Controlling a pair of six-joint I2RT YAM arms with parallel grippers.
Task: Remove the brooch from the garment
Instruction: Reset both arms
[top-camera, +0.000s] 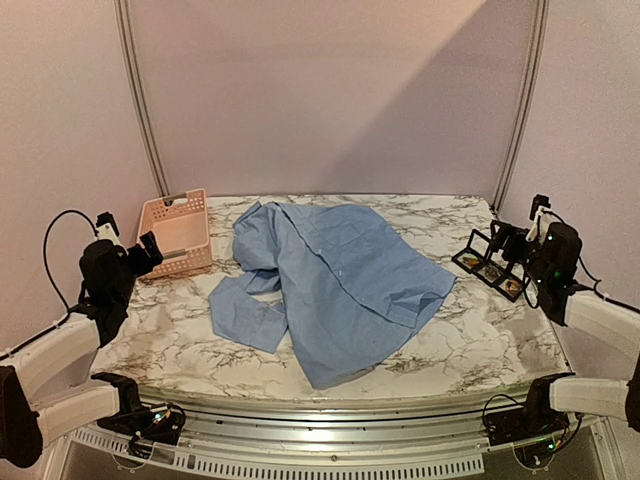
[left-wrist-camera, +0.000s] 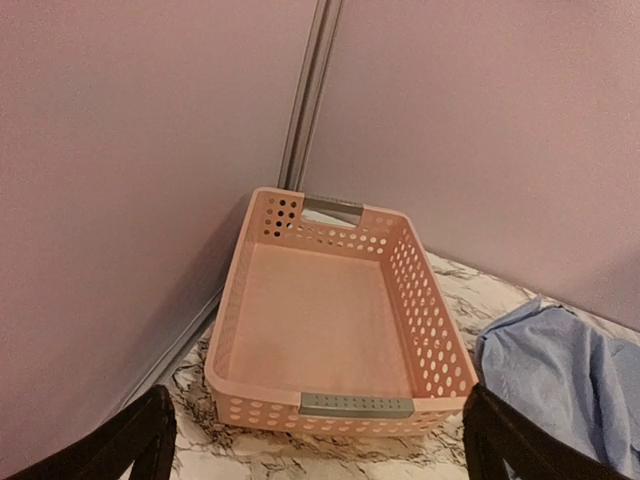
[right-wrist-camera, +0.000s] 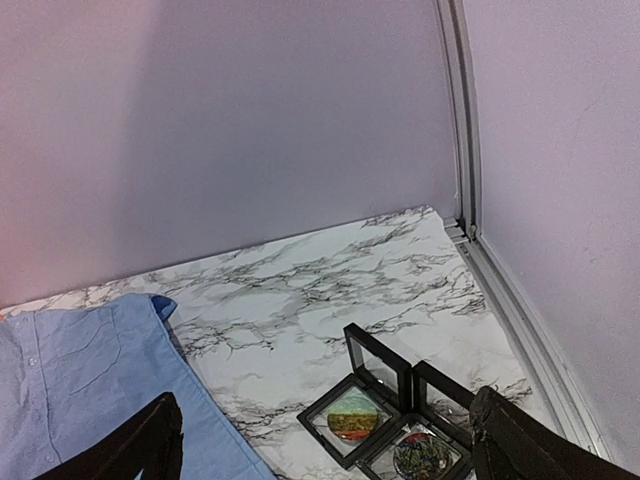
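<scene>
The light blue shirt (top-camera: 335, 275) lies spread and rumpled across the middle of the marble table, collar toward the back. No brooch shows on its cloth in any view. My left gripper (top-camera: 146, 252) is open and empty at the left edge, facing the pink basket; its dark fingers (left-wrist-camera: 135, 440) frame the left wrist view, and the shirt's edge (left-wrist-camera: 565, 370) lies at the right. My right gripper (top-camera: 503, 241) is open and empty at the right edge; its fingers (right-wrist-camera: 135, 445) flank the shirt's hem (right-wrist-camera: 90, 385) and black display cases.
An empty pink perforated basket (top-camera: 190, 262), seen close in the left wrist view (left-wrist-camera: 228, 330), stands at the back left. Open black display cases (top-camera: 488, 268) holding round colourful pieces (right-wrist-camera: 352, 415) sit at the right edge. Walls and metal rails enclose the table.
</scene>
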